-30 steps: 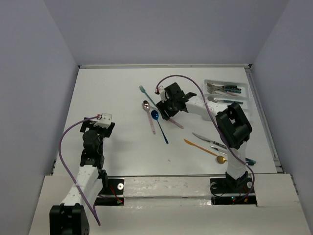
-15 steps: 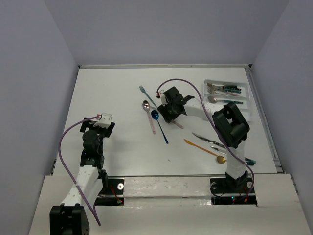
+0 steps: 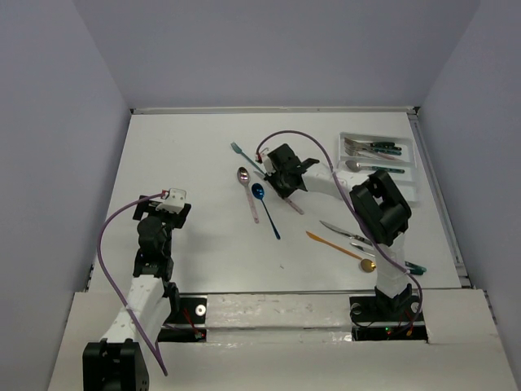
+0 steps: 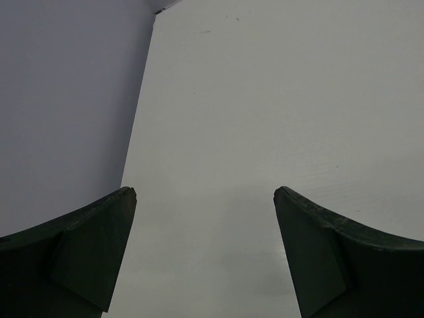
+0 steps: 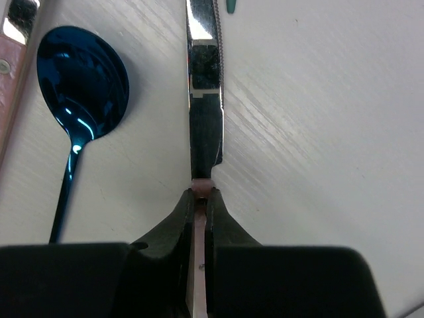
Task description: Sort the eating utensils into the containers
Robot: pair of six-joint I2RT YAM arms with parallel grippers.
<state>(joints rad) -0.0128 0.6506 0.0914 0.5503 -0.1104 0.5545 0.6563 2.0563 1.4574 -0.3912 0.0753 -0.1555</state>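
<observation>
Right tool (image 5: pixel 202 195) newly clamped on knife (image 5: pixel 204 79) | blue spoon (image 5: pixel 83 86) just beside

This is looking like a robotics lab test cell: bare pale walls (image 3: pixel 269 49) are closing in a plain white table (image 3: pixel 187 155) beyond and beside the right claw (image 3: pixel 278 189), and a purple-cabled left arm (image 3: pixel 151 244) is standing bolted at the edge to the left of it.

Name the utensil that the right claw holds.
The pink-handled knife: the right claw pinches its handle, while the blue spoon lies free beside it.
</observation>
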